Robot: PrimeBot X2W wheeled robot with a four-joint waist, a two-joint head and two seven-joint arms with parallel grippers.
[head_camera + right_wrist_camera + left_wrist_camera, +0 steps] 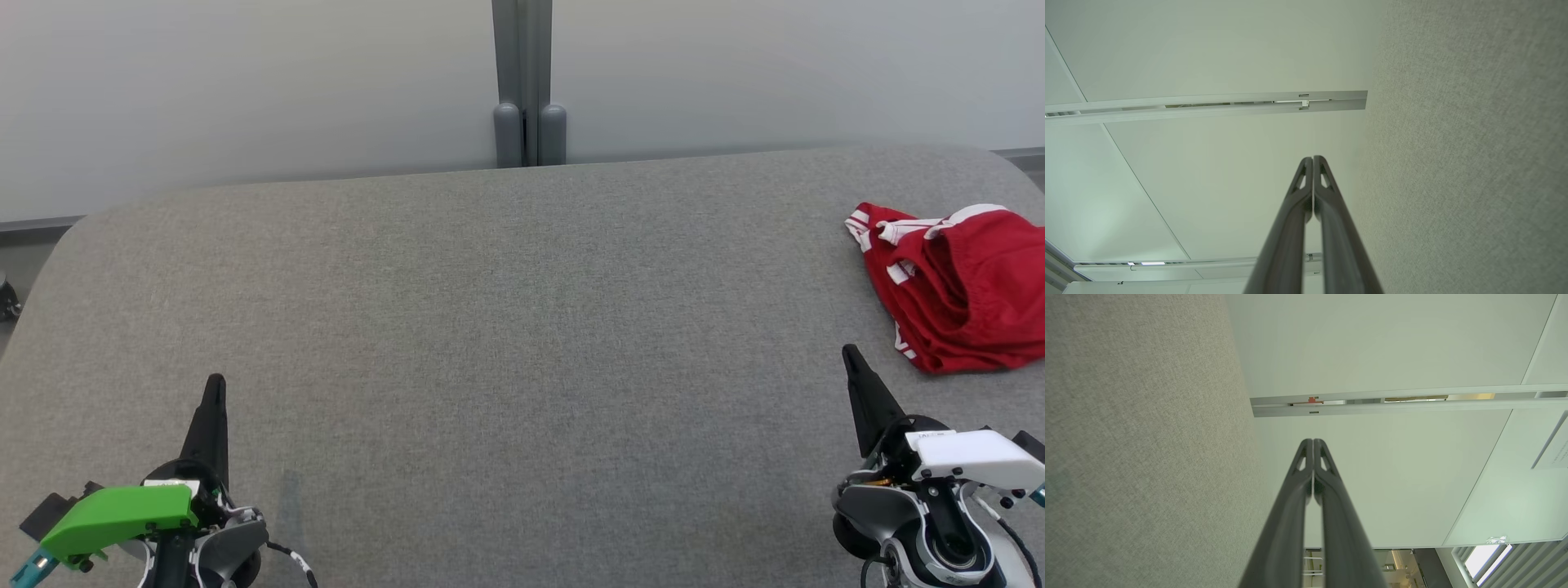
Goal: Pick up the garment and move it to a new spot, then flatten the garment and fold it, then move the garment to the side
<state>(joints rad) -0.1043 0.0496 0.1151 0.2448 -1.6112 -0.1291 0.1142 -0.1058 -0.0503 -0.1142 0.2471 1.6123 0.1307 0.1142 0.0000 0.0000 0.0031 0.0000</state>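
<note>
One garment point(963, 286) lies on the grey bench point(490, 327), a red heap with white trim at the right edge of the head view, about mid-height, part of it cut off by the frame. It looks like thin sports cloth: light, limp and a little slick, so it should sag and slide rather than hold any shape when lifted. The best hold is probably the white-edged hem or band along its upper left, where the cloth is doubled and a pinch would bite through more than one layer. There are two end effectors, both clenched on nothing. The left end effector point(214, 392) is at the lower left of the head view, well apart from the garment, and its wrist view shows the fingers pressed together along their length. The right end effector point(853, 355) is at the lower right, its tip near the heap's lower left edge but not touching.
</note>
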